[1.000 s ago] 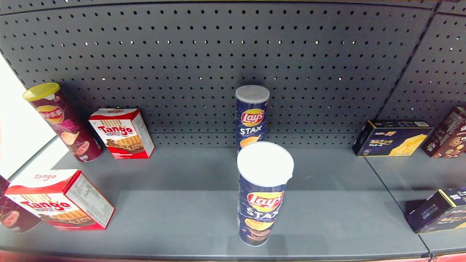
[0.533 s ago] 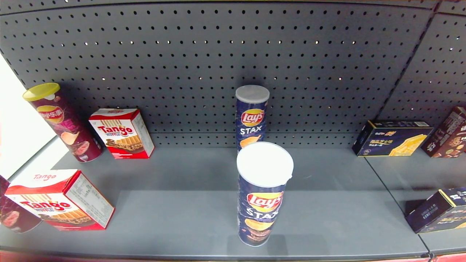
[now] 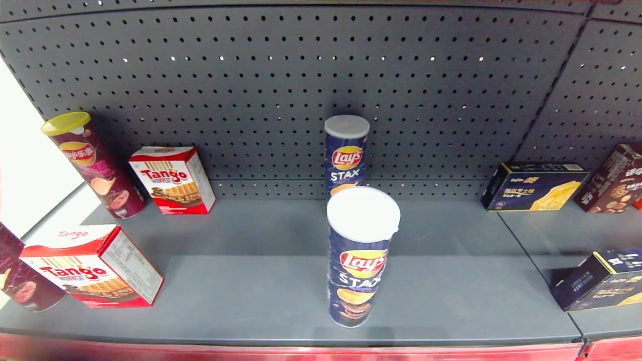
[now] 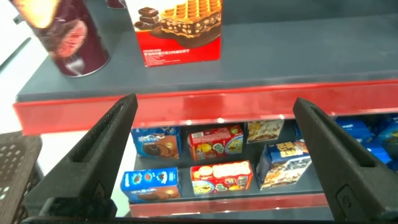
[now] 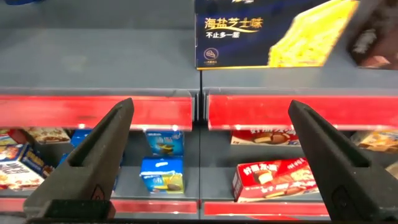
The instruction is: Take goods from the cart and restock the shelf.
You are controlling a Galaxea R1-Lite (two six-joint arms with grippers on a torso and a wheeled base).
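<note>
The left gripper [image 4: 214, 104] was in front of the red front edge [image 4: 249, 102] of the shelf [image 3: 251, 281] and pointed toward it. Its two fingers were spread wide and had hold of nothing. Beyond it, a red wafer box [image 4: 180, 31] and a purple can [image 4: 71, 37] stood on the shelf near the edge, and small boxes [image 4: 214, 177] lay on the lower shelf.

The right gripper [image 5: 209, 107] was in the same pose further to the right, also wide open and with nothing in it. It faced the red edge below a dark blue box [image 5: 273, 34].

In the head view, the front blue can [image 3: 358, 260] stood upright near the front of the shelf. The rear blue can [image 3: 346, 155] stood upright right behind it, against the perforated back panel [image 3: 251, 75]. A second red wafer box [image 3: 173, 180] stood at the back left, beside another purple can [image 3: 95, 165].
</note>
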